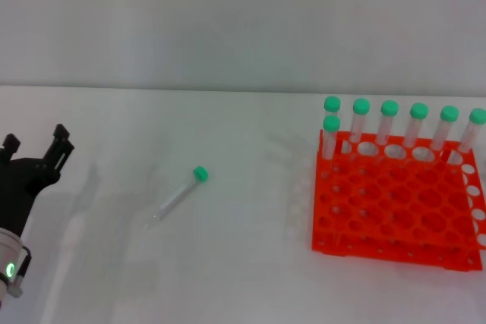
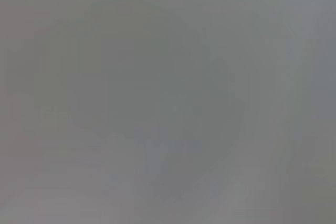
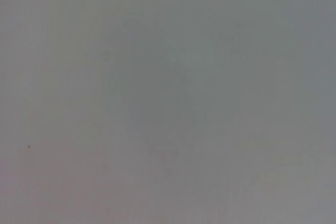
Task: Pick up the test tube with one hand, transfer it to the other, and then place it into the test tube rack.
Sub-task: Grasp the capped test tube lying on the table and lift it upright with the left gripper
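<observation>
Head view: we see test tube (image 1: 179,193) lying on white table (image 1: 243,278), green cap toward far right, well apart from everything else. Left gripper (image 1: 34,149) low at our left edge, fingers spread wide, holding nothing, clear of tube. Orange test tube rack (image 1: 396,201) at right, seven capped tubes (image 1: 389,125) standing in far holes. Right gripper out of sight. Both wrist views: plain grey, nothing we can tell.

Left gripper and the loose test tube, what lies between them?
Only bare white table separates the left gripper from the test tube, per the head view.
</observation>
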Controlling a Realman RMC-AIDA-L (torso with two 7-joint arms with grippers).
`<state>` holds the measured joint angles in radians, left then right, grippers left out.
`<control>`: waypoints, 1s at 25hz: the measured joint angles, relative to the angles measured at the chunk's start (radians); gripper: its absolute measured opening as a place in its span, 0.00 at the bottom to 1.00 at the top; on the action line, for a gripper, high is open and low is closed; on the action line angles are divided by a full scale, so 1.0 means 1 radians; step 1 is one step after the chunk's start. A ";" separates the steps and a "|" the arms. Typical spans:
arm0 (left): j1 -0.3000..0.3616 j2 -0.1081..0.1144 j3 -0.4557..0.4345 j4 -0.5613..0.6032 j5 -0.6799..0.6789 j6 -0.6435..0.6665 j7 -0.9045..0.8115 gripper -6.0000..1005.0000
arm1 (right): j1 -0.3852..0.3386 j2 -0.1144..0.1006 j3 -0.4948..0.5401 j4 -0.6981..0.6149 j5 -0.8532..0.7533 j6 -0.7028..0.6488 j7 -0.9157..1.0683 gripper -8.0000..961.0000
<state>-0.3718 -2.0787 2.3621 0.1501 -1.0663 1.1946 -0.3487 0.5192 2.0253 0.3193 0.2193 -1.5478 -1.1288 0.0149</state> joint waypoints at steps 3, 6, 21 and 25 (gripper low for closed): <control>0.006 -0.002 -0.019 0.005 -0.009 0.003 -0.002 0.89 | 0.019 -0.003 0.013 -0.007 0.006 0.030 0.006 0.89; 0.020 -0.004 -0.020 0.011 -0.029 0.020 -0.007 0.89 | 0.025 -0.006 0.047 -0.009 0.007 0.059 0.064 0.89; 0.030 0.036 -0.009 -0.033 -0.016 0.035 -0.428 0.89 | 0.018 -0.011 0.054 -0.092 0.006 0.057 0.118 0.89; -0.046 0.102 -0.006 -0.177 0.143 0.041 -0.712 0.89 | 0.026 -0.012 0.055 -0.106 0.007 0.049 0.119 0.89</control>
<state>-0.4180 -1.9762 2.3566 -0.0268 -0.9235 1.2354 -1.0610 0.5448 2.0130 0.3743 0.1128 -1.5411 -1.0796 0.1339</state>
